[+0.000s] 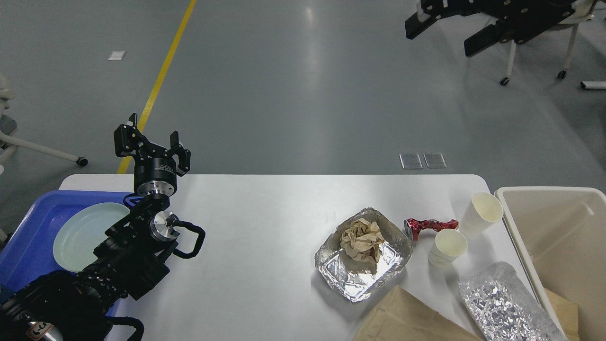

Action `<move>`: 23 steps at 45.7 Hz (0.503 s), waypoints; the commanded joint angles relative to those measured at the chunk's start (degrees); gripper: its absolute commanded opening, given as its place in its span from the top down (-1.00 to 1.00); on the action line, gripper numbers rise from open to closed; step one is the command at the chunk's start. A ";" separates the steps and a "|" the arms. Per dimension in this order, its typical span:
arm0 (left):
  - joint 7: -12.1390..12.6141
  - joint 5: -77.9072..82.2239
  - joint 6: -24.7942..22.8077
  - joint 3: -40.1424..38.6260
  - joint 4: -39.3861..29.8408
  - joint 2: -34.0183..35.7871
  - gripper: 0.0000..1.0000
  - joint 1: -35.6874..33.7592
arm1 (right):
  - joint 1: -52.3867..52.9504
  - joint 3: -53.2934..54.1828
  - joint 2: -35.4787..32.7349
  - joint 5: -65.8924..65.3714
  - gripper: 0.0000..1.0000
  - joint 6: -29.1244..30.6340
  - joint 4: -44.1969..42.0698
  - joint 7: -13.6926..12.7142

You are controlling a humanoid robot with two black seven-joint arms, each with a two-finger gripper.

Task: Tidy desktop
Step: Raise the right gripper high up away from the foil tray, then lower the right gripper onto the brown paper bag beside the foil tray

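The white desktop [265, 213] fills the lower part of the head view. On its right half lie a foil tray [350, 284] holding crumpled brown paper [362, 239], a crushed red can [428, 226], two paper cups [482, 212] [447, 247], a foil wrap [502, 303] and a brown paper bag [407, 317]. My left gripper [154, 130] stands open and empty above the desk's far left edge. High at the top right, over the floor, my right gripper [447, 33] hangs open with nothing in it.
A blue tray [28, 237] with a pale green plate [80, 232] sits at the left end, partly under my left arm. A cream bin [544, 190] stands against the right end. Wheeled chairs stand on the grey floor beyond.
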 commanded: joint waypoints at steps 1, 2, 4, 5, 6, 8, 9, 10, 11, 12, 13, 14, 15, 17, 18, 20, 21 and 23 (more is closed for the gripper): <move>0.00 0.00 0.00 0.00 0.02 0.00 -1.00 0.00 | -9.89 0.17 1.71 0.04 -1.00 0.00 -7.19 0.05; 0.00 0.00 0.00 0.00 0.02 0.00 -1.00 0.00 | -11.38 0.44 2.06 0.04 -1.00 0.00 -8.51 0.05; 0.00 0.00 0.00 0.00 0.02 0.00 -1.00 0.00 | -14.37 1.23 2.68 0.04 -1.00 0.00 -10.71 0.05; 0.00 0.00 0.00 0.00 0.02 0.00 -1.00 0.00 | -15.87 1.66 2.77 0.04 -1.00 0.00 -11.50 0.05; 0.00 0.00 0.00 0.00 0.02 0.00 -1.00 0.00 | -17.45 2.10 2.77 0.04 -1.00 0.00 -12.03 0.05; 0.00 0.00 0.00 0.00 0.02 0.00 -1.00 0.00 | -20.26 2.98 2.94 -0.05 -1.00 0.00 -12.56 0.05; 0.00 0.00 0.00 0.00 0.02 0.00 -1.00 0.00 | -21.23 3.34 3.03 -0.05 -1.00 0.00 -12.57 0.05; 0.00 0.00 0.00 0.00 0.02 0.00 -1.00 0.00 | -21.85 3.69 3.12 -0.05 -1.00 0.00 -12.39 0.05; 0.00 0.00 0.00 0.00 0.02 0.00 -1.00 0.00 | -22.38 3.86 3.29 -0.05 -1.00 0.00 -12.04 0.05; 0.00 0.00 0.00 0.00 0.02 0.00 -1.00 0.00 | -22.73 3.95 3.47 0.04 -1.00 0.00 -11.78 0.14; 0.00 0.00 0.00 0.00 0.02 0.00 -1.00 0.00 | -22.91 4.13 3.64 0.04 -1.00 0.00 -11.34 0.14; 0.00 0.00 0.00 0.00 0.02 0.00 -1.00 0.00 | -23.09 4.22 3.91 0.04 -1.00 0.00 -10.64 0.14; 0.00 0.00 0.00 0.00 0.02 0.00 -1.00 0.00 | -23.44 4.22 4.00 0.04 -1.00 0.00 -9.59 0.23; 0.00 0.00 0.00 0.00 0.02 0.00 -1.00 0.00 | -24.23 4.30 4.26 0.04 -1.00 0.00 -7.65 0.23; 0.00 0.00 0.00 0.00 0.02 0.00 -1.00 0.00 | -24.67 4.48 4.35 -0.05 -1.00 0.00 -7.03 0.23; 0.00 0.00 0.00 0.00 0.02 0.00 -1.00 0.00 | -25.55 5.01 4.44 -0.13 -1.00 0.00 -5.80 0.23; 0.00 0.00 0.00 0.00 0.02 0.00 -1.00 0.00 | -26.07 5.18 4.52 -0.48 -1.00 0.00 -5.28 0.23; 0.00 0.00 0.00 0.00 0.02 0.00 -1.00 0.00 | -27.56 5.45 4.79 -0.92 -1.00 0.00 -4.31 0.23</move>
